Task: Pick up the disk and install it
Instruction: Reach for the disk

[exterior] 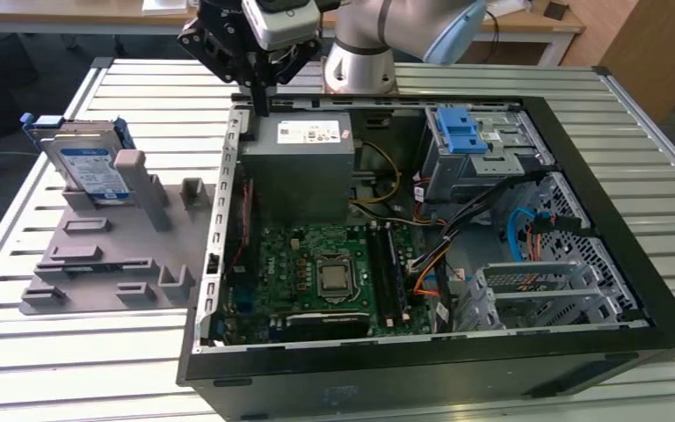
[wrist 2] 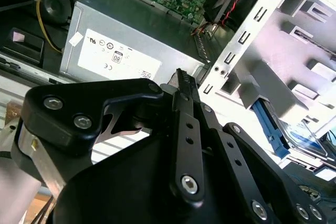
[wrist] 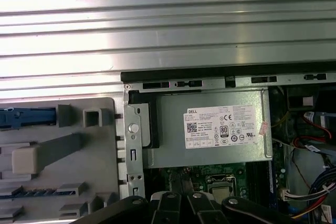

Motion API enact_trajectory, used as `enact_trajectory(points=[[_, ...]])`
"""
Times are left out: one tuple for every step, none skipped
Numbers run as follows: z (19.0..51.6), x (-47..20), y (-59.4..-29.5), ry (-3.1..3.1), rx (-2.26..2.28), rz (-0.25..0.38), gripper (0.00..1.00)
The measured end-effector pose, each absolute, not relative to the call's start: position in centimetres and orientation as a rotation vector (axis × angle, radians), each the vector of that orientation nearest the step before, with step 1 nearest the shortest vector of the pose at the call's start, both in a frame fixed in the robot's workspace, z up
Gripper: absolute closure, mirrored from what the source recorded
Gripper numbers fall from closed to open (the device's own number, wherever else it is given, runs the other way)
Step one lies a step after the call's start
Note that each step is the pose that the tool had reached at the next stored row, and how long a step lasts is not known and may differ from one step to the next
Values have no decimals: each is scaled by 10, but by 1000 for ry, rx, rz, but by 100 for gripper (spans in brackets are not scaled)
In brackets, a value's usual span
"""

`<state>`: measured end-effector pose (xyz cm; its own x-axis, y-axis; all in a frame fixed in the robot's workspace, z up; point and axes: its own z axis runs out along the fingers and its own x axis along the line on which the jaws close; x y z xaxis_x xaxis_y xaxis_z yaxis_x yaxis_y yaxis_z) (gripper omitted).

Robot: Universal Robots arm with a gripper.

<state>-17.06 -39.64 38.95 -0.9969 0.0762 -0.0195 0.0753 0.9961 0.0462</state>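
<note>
The black jaws are seen pressed together, tip against tip, with nothing pinched between them. In the exterior view they hang point-down over the rear wall of the open black tower computer case (exterior: 431,362). They are just beside the corner of the large grey metal power-supply box with a white sticker (exterior: 302,167), which is also seen in both wrist views (wrist 2: 126,40) (wrist: 210,129). No contact with the box or the case can be confirmed.

The flat rectangular silver-metal disk with a blue-and-white label and blue plastic side rails (exterior: 89,171) is found outside the case, toward the exterior view's left and apart from the jaws. It is stood on edge in a grey plastic holding fixture (exterior: 115,255), which is laid on the slatted metal table (exterior: 32,352). A grey post of the fixture is set just beside the disk. One blue rail is seen edge-on in the first wrist view (wrist: 26,116).

Inside the case, a silver cage with a blue plastic latch (exterior: 467,145) is noted at the rear, beyond the green motherboard (exterior: 314,264).

The disk is judged to be stiff, dense for its size and smooth-faced, hence liable to slip, and sensitive to knocks. The plastic rails are judged the weaker part. The upper portion is left free above the fixture, so a hold across the two flat faces there is judged soundest.
</note>
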Motion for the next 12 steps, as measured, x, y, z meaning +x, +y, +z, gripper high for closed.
enact_trajectory(points=[[389,-172,-396,3117,118,71,89],[389,-172,-396,3117,118,71,89],[389,-173,-396,3117,118,71,89],[389,-175,-396,3117,118,71,89],[389,-176,-396,3117,118,71,89],[389,-178,-396,3117,118,71,89],[389,-179,-396,3117,118,71,89],[389,-180,-395,3117,118,71,89],[389,-181,-395,3117,118,71,89],[389,-182,-395,3117,118,71,89],[389,-182,-395,3117,118,72,89],[389,-183,-395,3117,118,72,89]])
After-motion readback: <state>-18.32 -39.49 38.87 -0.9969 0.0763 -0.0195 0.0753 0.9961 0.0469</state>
